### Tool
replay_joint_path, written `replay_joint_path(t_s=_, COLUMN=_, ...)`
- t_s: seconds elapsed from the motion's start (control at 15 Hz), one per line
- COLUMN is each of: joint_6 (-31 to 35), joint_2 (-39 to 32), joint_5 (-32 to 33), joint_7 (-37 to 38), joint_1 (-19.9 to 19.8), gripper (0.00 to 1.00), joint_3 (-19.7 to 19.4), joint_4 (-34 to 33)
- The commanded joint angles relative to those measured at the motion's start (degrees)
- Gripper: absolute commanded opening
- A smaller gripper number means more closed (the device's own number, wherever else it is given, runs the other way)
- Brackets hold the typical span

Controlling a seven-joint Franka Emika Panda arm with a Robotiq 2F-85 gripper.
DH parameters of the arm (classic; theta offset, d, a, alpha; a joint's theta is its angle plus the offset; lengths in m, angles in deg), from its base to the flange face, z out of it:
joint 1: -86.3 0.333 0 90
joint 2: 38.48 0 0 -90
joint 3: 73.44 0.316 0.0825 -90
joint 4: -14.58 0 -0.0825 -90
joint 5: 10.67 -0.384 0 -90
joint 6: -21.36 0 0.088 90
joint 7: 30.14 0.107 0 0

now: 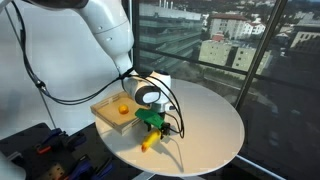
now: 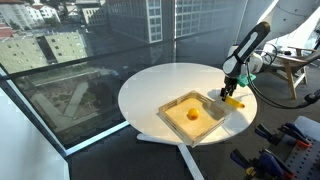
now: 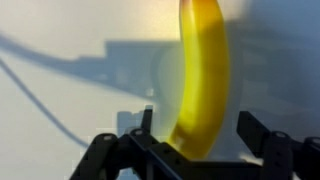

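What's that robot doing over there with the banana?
A robot arm is holding its gripper low over a yellow banana that lies on the round white table. In the wrist view, the fingers stand on either side of the banana with small gaps, so it is not squeezed. Beside the banana sits a wooden tray with one orange fruit inside.

banana (image 3: 200,80): smooth yellow skin, soft sheen. table (image 3: 40,110): white, smooth, matt; looks more beige in exterior view 1 than in exterior view 2. tray (image 2: 178,112): pale bare-looking wood, matt. gripper (image 3: 197,128) fingers (image 3: 258,140): matt black, can't tell plastic from metal. arm shell (image 1: 105,30): white glossy plastic.
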State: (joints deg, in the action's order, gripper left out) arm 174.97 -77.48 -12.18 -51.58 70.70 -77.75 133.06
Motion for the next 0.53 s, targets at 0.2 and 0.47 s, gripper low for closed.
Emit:
replay_joint_path(t_s=0.2, joint_6=0.0, joint_2=-0.1, joint_5=1.5, joint_7=1.3, joint_1=-0.4, gripper=0.34, joint_3=0.3, joint_4=-0.7)
replay_joint_path(t_s=0.47, joint_6=-1.3, joint_2=1.1, joint_5=1.6, joint_7=1.1, joint_1=-0.5, gripper=0.16, joint_3=0.3, joint_4=-0.1)
